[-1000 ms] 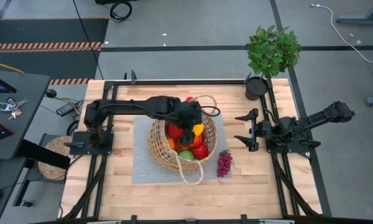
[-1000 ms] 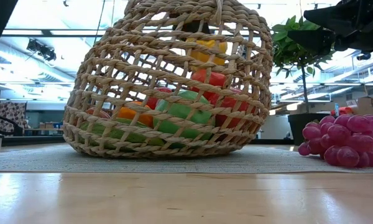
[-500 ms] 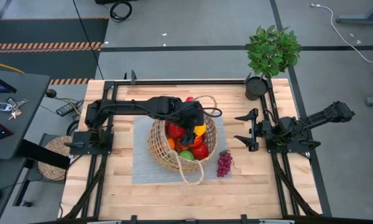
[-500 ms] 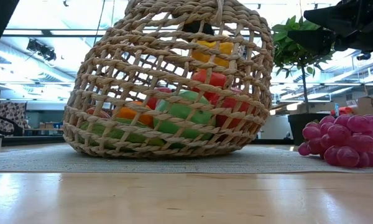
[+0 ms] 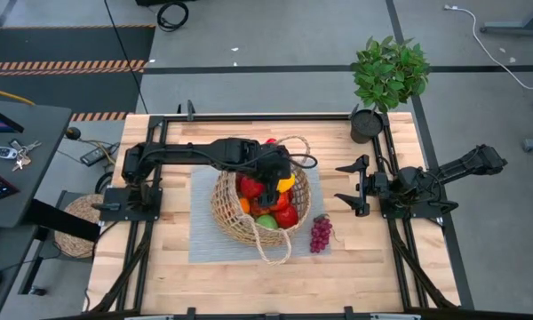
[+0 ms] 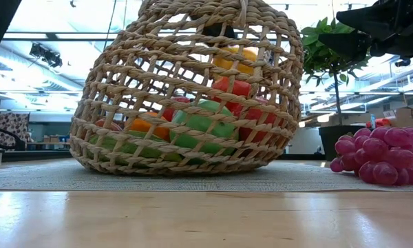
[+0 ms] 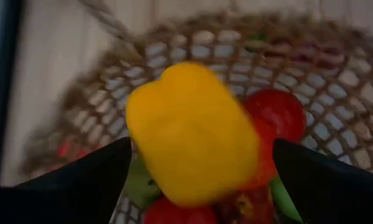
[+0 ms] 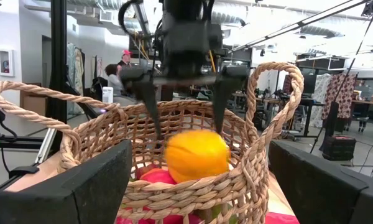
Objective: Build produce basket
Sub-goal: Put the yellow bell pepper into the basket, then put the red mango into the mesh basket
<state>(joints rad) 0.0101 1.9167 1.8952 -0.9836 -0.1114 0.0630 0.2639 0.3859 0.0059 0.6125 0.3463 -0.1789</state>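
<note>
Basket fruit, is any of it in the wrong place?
Yes. The purple grapes lie on the mat beside the basket, not inside it with the rest. Also, a yellow pepper is in mid-air below the open left gripper, dropping into the basket.

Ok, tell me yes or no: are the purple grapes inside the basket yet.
No. The purple grapes lie on the table outside the basket, beside its wall on the side toward the right arm.
</note>
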